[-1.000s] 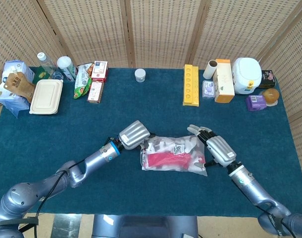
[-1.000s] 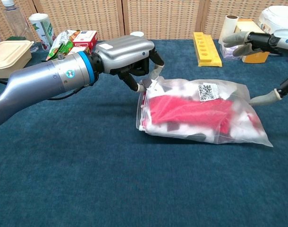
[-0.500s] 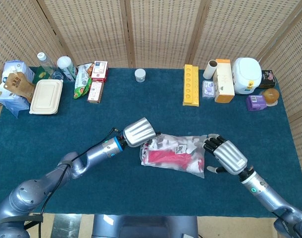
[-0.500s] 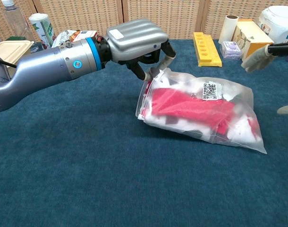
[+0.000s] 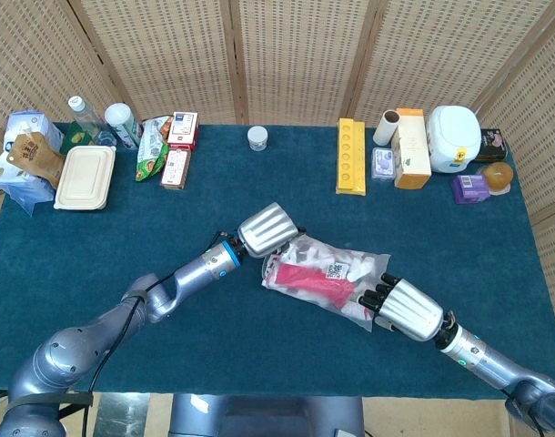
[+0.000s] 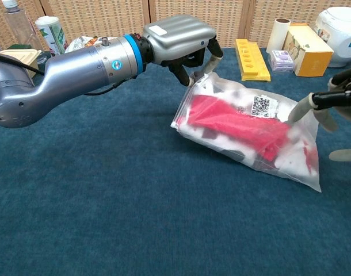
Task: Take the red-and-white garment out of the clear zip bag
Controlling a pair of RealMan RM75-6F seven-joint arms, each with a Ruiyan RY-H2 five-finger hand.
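your left hand (image 5: 270, 228) is palm down, fingers curled, pinching the bag's (image 6: 250, 129) upper-left edge, arm stretched in from lower left. your right hand (image 5: 406, 308) touches its far end with fingertips, fingers spread.

The right hand (image 6: 336, 109) is cut off by the chest view's right edge, the left hand's fingertips (image 5: 287, 252) show below its own metal back, and the red-and-white garment (image 6: 244, 123) shows only hazily through the clear zip bag (image 6: 302, 172).
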